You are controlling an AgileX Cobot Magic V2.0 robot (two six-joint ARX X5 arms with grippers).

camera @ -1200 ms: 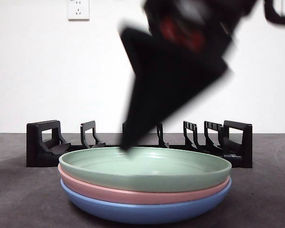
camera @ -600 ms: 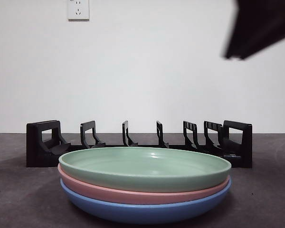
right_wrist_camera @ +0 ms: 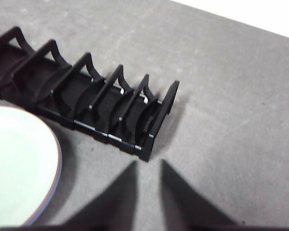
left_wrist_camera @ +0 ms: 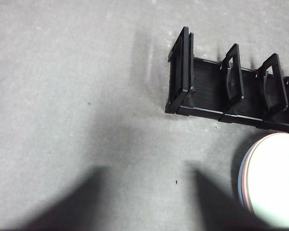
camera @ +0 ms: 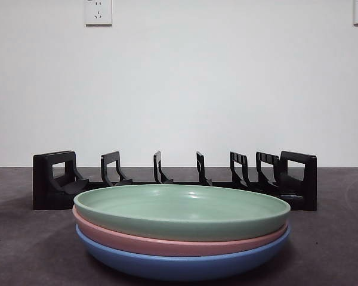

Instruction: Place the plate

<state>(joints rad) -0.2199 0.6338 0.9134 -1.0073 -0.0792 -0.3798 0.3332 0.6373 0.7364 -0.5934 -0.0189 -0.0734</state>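
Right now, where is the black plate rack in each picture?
Front view: the black plate rack stretches across the middle, behind the plate stack.
Left wrist view: one end of the rack shows, reaching the picture's edge.
Right wrist view: the other end runs slantwise across the table.
Shared landmark: the green plate atop the stack shows in all three, beside the rack.

Green plate, pink plate, blue plate, black rack, dark grey table, white wall
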